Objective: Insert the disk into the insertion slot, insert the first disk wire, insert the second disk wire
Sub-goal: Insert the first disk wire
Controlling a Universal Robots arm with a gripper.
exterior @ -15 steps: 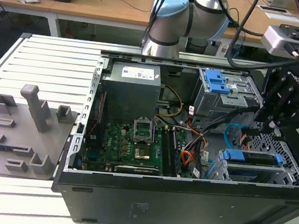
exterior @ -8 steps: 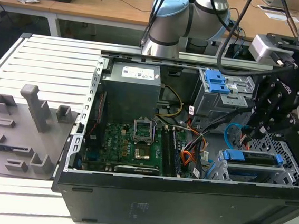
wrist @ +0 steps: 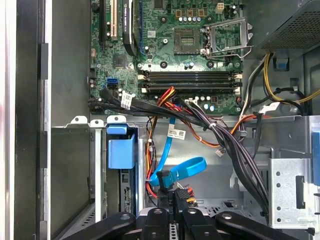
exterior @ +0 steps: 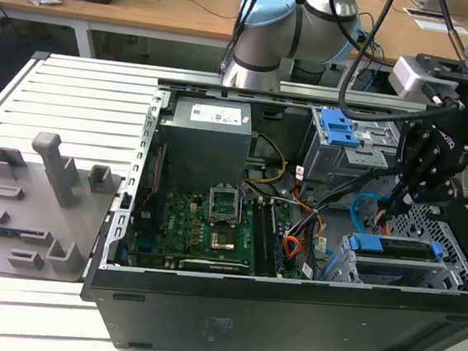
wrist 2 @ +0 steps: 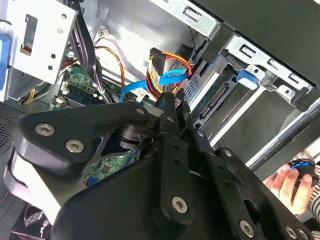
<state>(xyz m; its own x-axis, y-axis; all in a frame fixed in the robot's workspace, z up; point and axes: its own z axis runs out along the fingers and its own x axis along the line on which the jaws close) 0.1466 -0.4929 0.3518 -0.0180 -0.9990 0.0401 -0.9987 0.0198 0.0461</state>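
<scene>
The gripper (wrist 2: 168, 102) has its jaws drawn together. Whether anything is pinched between them cannot be determined.

The second disk wire (wrist: 186, 168) lies just beyond the fingertips in both wrist views. The flat light-blue cable forms a loop. Its dark plug (wrist: 162, 178) sits at the fingertips, either touching them or just short of them. Further on, the cable passes under the black wire bundle (wrist: 225, 135) and is hidden there.

The disk (exterior: 393, 248) is seated on edge in the insertion slot (exterior: 339, 269), at the exterior view's right. Its visible blue edge runs across that view, left to right. In the second wrist view its connector edge (wrist 2: 220, 96) faces the loose wires. The slot walls hide most of the body, so the long axis cannot be confirmed.

The motherboard (wrist: 190, 50) lies beyond the wires
</scene>
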